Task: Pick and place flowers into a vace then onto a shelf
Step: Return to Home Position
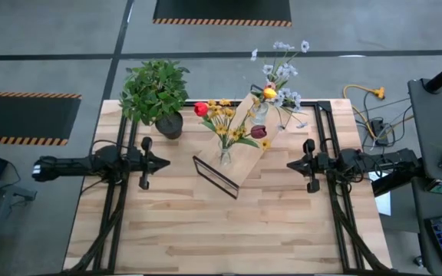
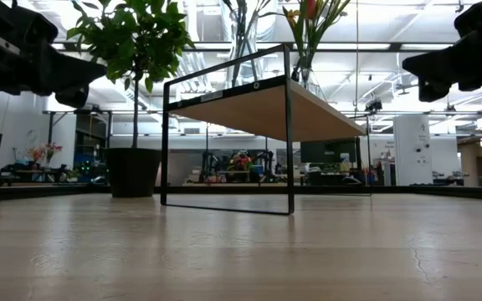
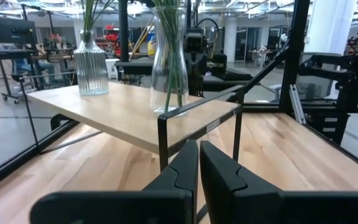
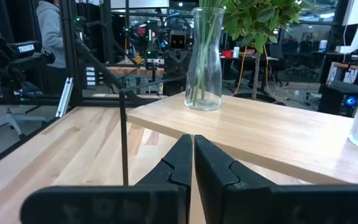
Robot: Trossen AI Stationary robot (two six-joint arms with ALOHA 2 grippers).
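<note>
High view: flowers (image 1: 232, 115) stand in two glass vases on the shelf (image 1: 244, 159), mid-table between the arms. Left gripper (image 3: 199, 144) and right gripper (image 4: 193, 138) are empty with fingers pressed together, each off to its own side of the shelf.

Vases are likely slick, breakable and top-heavy with the long stems. Best hold is the smooth vase (image 3: 168, 62) at its neck, never the thin bendy stems.

Wrist views cut off the blossoms. Ribbed vase (image 3: 92, 65) is clipped at the edge in the right wrist view. Water level can't be told.
</note>
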